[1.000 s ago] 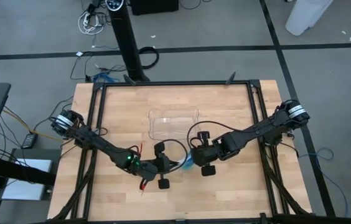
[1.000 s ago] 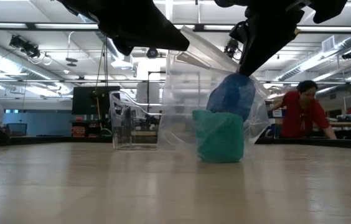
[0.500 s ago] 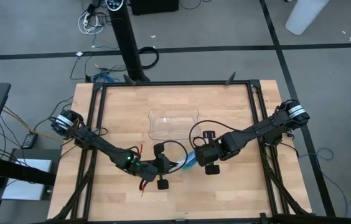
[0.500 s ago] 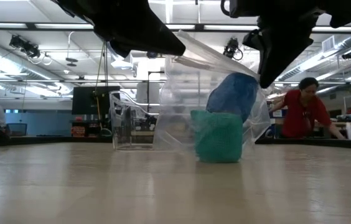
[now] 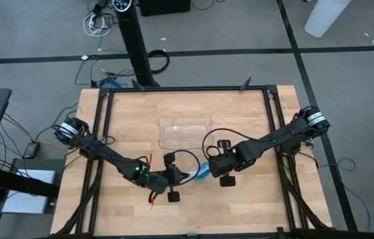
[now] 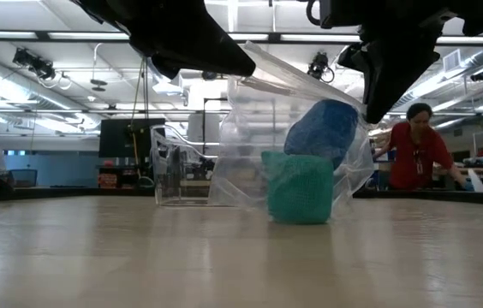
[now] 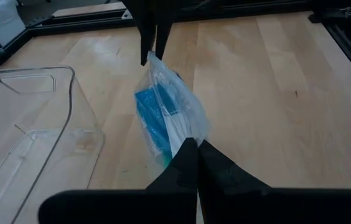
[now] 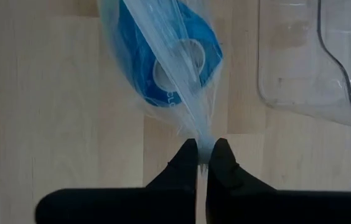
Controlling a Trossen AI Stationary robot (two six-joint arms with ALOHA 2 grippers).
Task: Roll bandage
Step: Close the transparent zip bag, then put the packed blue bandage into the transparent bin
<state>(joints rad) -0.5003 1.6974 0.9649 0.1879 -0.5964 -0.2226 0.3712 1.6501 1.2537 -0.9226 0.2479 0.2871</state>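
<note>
Bandage [image 8: 163, 65], a blue roll, sits inside a clear plastic bag [image 6: 250, 145] beside a teal block [image 6: 300, 188], mid-tabletop [image 5: 240, 199]. Left claw [image 7: 191, 149] and right claw [image 8: 203, 152] each clench opposite bag edges. Tray [image 5: 184, 133] nearby.

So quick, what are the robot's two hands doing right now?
Left gripper: fingers shut, pinching one edge of the clear plastic bag with the blue bandage roll inside.
Right gripper: fingers shut on the bag's other edge.

Blue rolled bandage [image 8: 163, 59] hangs tilted inside clear bag [image 8: 185, 106].
</note>
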